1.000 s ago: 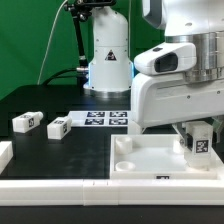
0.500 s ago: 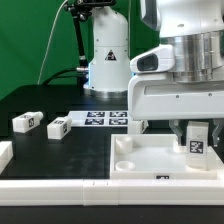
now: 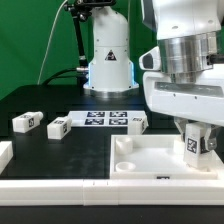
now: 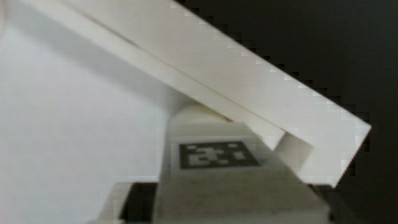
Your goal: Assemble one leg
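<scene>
My gripper (image 3: 197,143) is shut on a leg (image 3: 195,146), a small white block with a black-and-white tag, and holds it upright at the right front corner of the large white tray-like piece (image 3: 150,160). In the wrist view the held leg (image 4: 221,160) fills the space between the dark fingers (image 4: 143,200), and the tray's raised rim (image 4: 231,70) runs diagonally past it. Three more legs lie on the black table: one (image 3: 26,122) at the exterior view's left, one (image 3: 58,127) beside it, one (image 3: 137,121) by the marker board.
The marker board (image 3: 105,118) lies flat behind the tray. The arm's white base (image 3: 108,60) stands at the back. A white rail (image 3: 50,186) runs along the front edge, with a small white piece (image 3: 4,152) at the exterior view's far left.
The gripper has turned about its upright axis with the leg in it; the leg stays at the tray's right front corner and is still at the same height.
</scene>
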`<state>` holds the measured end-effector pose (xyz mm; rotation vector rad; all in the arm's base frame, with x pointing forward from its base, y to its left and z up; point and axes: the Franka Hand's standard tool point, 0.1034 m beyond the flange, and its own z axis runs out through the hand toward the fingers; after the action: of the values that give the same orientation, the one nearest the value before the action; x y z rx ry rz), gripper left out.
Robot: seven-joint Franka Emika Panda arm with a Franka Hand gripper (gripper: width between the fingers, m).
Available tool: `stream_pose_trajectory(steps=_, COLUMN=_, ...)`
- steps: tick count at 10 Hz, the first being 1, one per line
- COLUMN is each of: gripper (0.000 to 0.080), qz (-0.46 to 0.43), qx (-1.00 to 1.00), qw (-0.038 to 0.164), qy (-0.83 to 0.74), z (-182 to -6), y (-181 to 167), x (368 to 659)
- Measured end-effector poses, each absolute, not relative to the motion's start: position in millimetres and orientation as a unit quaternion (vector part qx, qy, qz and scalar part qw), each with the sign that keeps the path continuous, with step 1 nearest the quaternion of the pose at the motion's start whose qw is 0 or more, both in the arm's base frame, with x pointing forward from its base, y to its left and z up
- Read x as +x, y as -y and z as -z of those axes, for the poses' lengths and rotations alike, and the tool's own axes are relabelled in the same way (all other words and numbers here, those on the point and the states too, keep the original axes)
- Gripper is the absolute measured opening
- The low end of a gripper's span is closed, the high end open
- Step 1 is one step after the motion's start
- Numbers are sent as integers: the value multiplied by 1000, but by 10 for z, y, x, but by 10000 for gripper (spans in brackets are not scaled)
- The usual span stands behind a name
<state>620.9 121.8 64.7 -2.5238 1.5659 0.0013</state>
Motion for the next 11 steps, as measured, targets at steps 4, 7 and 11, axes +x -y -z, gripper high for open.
stream_pose_trajectory(steps=4, gripper=359, qz=-10, qx=-820, qw=90, qy=-565, z=-647, y=-1263, x=6201)
stream_pose_trajectory(steps=7, gripper=617, qz=-25, qx=-880, qw=79, qy=-468, z=-700, y=-1322, x=6204)
stream_pose_trajectory(steps=11, gripper=648, qz=-5, qx=-979, qw=55, qy=-195, z=-658, y=-1287, x=6260)
